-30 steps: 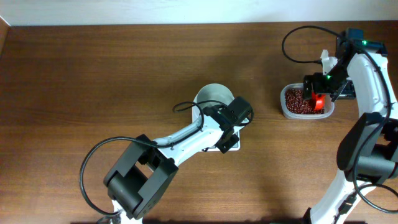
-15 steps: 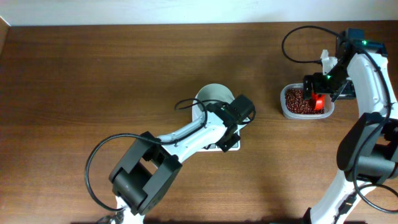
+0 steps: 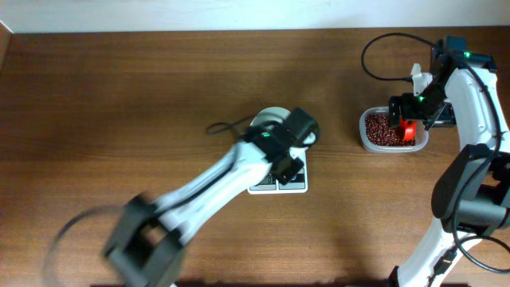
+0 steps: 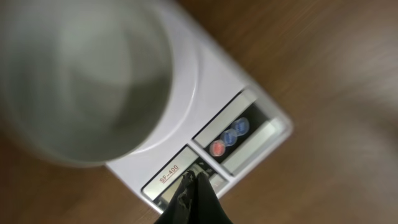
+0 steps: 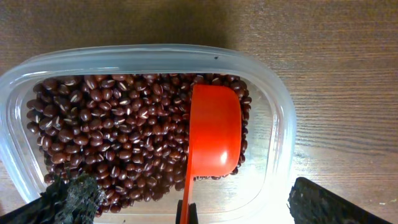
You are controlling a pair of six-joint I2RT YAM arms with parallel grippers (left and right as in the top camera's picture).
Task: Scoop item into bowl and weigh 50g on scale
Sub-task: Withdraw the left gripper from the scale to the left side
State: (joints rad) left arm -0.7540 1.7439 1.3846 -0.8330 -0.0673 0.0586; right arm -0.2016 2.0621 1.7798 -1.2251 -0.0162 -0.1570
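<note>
The clear tub (image 5: 283, 121) at the far right is full of little red-brown beans (image 5: 112, 137). A red scoop (image 5: 214, 134) lies on them. The right gripper (image 5: 193, 193) is spread wide over it and holds nothing.

In the middle of the table (image 3: 119, 96), the white bowl (image 4: 81, 81) sits on the scale (image 4: 217, 81). It is too blurry to see inside. A label (image 4: 168, 177) says "SF-400". The left gripper (image 4: 194, 185) is pinched tight, with nothing in it.
</note>
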